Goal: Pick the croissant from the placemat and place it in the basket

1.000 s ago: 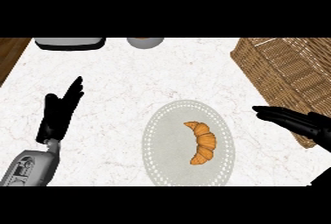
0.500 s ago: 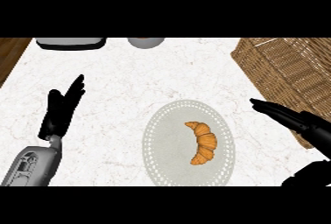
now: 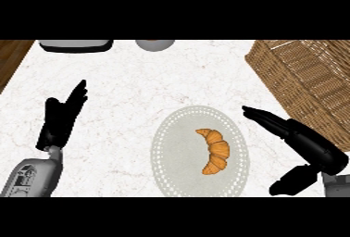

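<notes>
A golden croissant (image 3: pixel 215 151) lies on a round pale grey placemat (image 3: pixel 178 157) at the middle of the white marble counter. The wicker basket (image 3: pixel 308 88) stands at the upper right. My right hand (image 3: pixel 301 141) is open just right of the placemat, its straight fingers pointing up and left toward the mat's upper right rim, its thumb hanging below. It does not touch the croissant. My left hand (image 3: pixel 61 119) rests open at the left, fingers up, well away from the placemat.
A grey appliance (image 3: pixel 75 45) and a grey bowl (image 3: pixel 155 44) sit at the counter's far edge. Brown wood (image 3: pixel 12 58) shows beyond the counter's upper left corner.
My right hand has moved left and slightly down, closing in on the placemat's right rim. The left hand and the croissant have stayed put.
</notes>
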